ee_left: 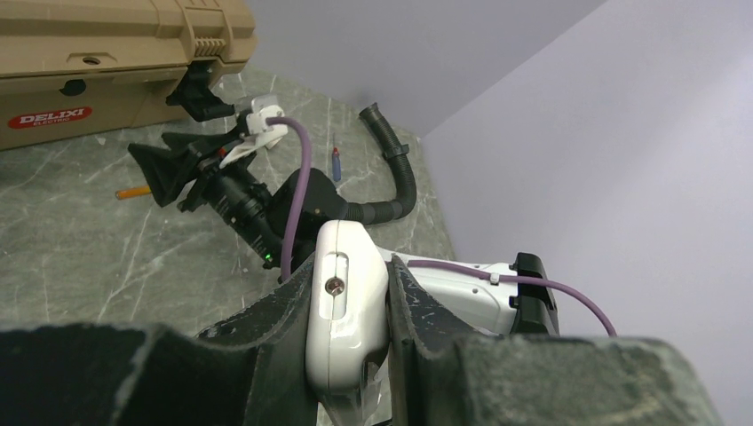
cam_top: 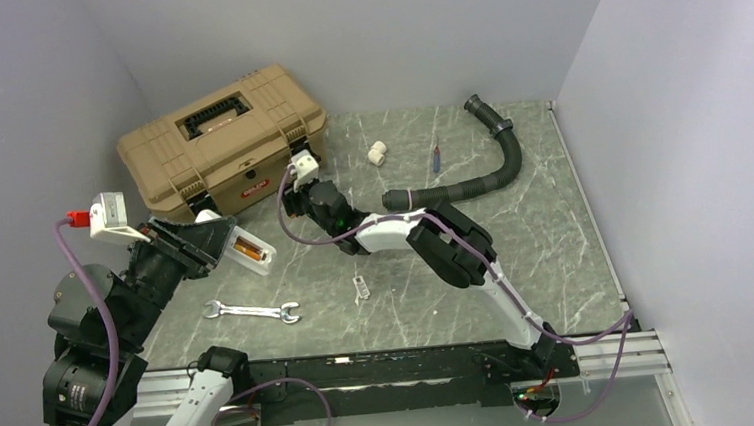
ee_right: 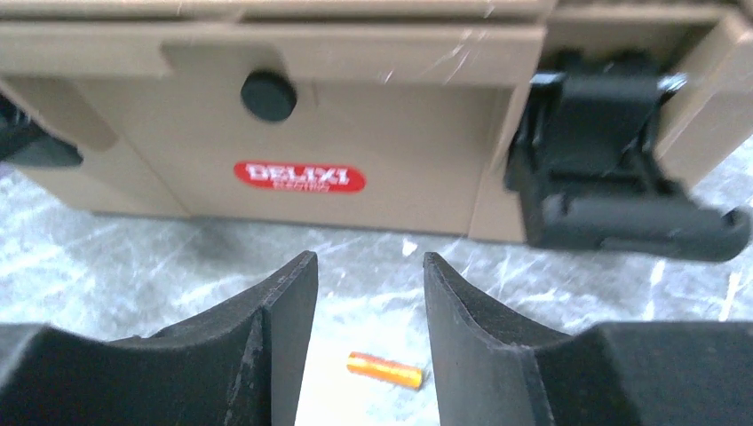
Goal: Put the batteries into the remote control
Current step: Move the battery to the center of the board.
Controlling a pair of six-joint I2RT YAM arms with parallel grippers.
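Holding the remote control (ee_left: 346, 328) clamped, my left hand (ee_left: 351, 271) sits at lower centre of the left wrist view. My right hand (ee_right: 368, 266) stands half wide, holding nothing, over one battery (ee_right: 384, 369) lying on the bench (ee_right: 133, 248) at bottom centre of the right wrist view, just before the tan toolbox (ee_right: 266, 115).
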